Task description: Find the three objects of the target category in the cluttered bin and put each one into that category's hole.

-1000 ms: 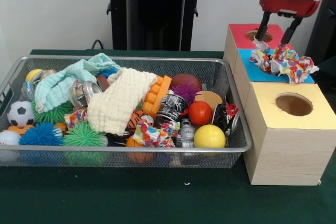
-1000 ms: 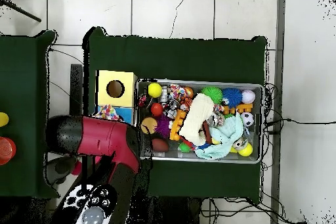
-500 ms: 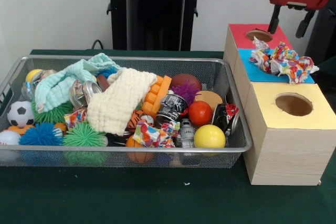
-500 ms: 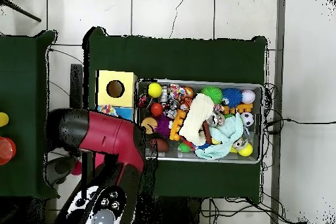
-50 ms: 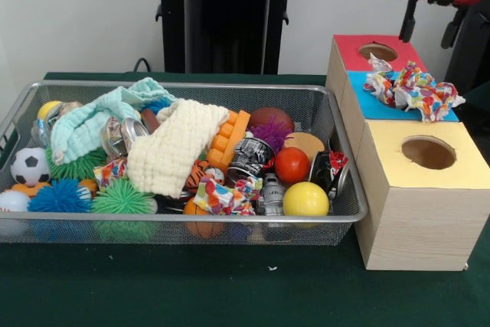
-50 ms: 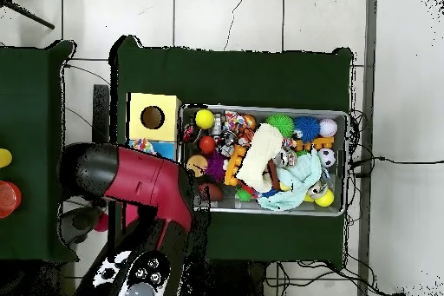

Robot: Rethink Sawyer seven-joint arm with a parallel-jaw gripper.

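Note:
My gripper hangs open and empty at the top right, above the red-topped box section and its round hole. A crumpled multicoloured cloth bundle lies on the blue section, below the fingers and apart from them. It covers whatever hole that section has. Nearest the camera, the yellow section shows its open hole. Similar multicoloured bundles lie in the wire bin. In the overhead view the red arm hides the gripper; the bundle peeks out beside it.
The bin holds a cream knit cloth, a mint cloth, spiky balls, red and yellow balls, a soccer ball, cans and an orange block. The wooden box stands against the bin's right end.
The gripper has risen and drifted right, away from the red hole and the multicoloured bundle. The bundle stays on the blue section. Nothing in the bin has moved.

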